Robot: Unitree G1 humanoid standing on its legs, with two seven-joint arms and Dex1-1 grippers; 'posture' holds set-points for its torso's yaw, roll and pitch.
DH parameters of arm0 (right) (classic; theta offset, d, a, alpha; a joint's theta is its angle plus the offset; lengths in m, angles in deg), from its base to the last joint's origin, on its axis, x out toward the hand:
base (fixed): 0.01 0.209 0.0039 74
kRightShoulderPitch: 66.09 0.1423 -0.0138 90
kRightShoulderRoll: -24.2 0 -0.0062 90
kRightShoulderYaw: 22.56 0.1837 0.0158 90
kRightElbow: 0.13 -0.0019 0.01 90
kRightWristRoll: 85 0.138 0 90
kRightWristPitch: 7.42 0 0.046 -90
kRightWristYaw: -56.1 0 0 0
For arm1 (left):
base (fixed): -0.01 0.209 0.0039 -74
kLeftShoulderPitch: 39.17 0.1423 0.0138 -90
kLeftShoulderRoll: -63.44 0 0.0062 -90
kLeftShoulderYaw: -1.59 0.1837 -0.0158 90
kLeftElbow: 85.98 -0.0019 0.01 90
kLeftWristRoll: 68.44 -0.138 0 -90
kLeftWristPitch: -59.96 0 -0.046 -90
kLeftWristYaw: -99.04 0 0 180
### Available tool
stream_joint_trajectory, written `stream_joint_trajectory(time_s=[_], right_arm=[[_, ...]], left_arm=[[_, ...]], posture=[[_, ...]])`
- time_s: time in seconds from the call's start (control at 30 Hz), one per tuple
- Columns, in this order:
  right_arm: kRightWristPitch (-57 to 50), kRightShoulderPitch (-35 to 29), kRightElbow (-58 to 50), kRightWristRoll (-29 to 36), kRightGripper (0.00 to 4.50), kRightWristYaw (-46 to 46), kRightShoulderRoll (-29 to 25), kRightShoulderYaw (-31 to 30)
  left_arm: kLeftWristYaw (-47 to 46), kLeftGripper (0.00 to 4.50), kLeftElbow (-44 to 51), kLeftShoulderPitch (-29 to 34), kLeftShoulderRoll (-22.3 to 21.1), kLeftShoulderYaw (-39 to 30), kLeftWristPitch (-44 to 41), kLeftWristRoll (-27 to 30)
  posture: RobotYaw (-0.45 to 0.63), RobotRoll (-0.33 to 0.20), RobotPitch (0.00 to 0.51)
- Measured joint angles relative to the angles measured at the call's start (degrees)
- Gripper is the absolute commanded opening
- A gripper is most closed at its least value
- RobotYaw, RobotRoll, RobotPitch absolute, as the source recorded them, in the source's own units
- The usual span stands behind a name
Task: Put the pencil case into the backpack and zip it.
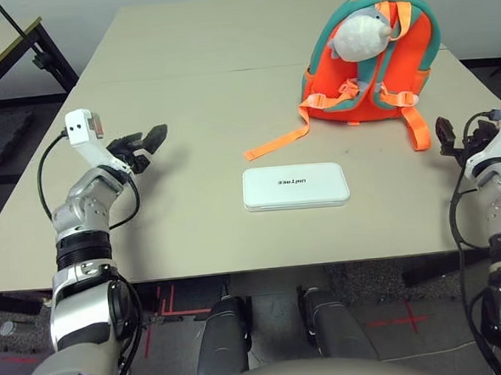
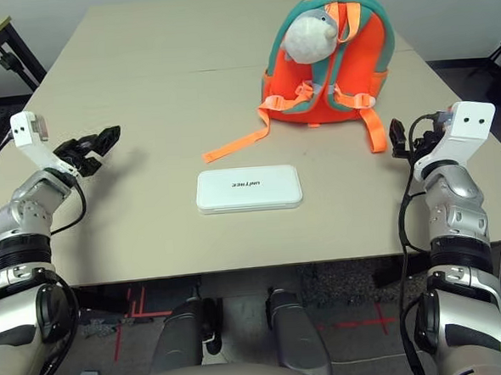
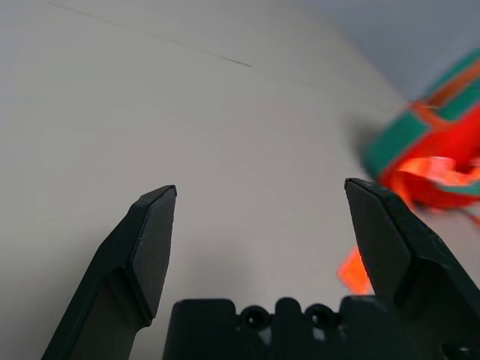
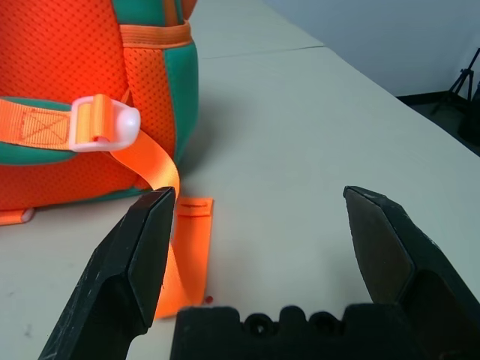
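Note:
The white pencil case (image 1: 295,186) lies flat near the table's front middle, dark lettering on top. The orange backpack (image 1: 370,61) with teal trim lies at the back right, straps up, a grey-white plush fish (image 1: 358,35) on it; one long orange strap (image 1: 277,141) trails toward the case. My left gripper (image 1: 142,146) hovers open over the table's left side, well left of the case, nothing between its fingers. My right gripper (image 2: 398,138) stands open at the right edge, just beside a strap end (image 4: 189,244) of the backpack (image 4: 82,97).
The beige table (image 1: 185,89) has a seam running across its back half. A dark desk frame (image 1: 29,44) stands off the far left corner. Bare tabletop lies between both grippers and the case.

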Motion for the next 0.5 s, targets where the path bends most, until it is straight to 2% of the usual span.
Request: stream_joint_trajectory(time_s=[0.27, 0.37, 0.5], right_arm=[[0.1, -0.5, -1.7, -1.3, 4.47, 2.3, 0.0, -0.7], [0.1, -1.1, -3.0, -2.0, 4.47, 2.9, 0.0, -1.2], [0.1, -2.0, -4.1, -2.3, 4.47, 3.5, 0.0, -1.9]], left_arm=[[-0.3, 4.5, 3.9, -0.8, -2.0, -2.3, -32.0, 13.6], [0.3, 4.5, 3.9, -0.9, -2.2, -2.1, -38.9, 15.7], [1.3, 4.5, 0.8, -2.1, -2.7, -0.6, -43.0, 15.7]], posture=[[-0.13, 0.0, 0.103], [-0.13, 0.0, 0.1], [-0.14, 0.0, 0.097]])
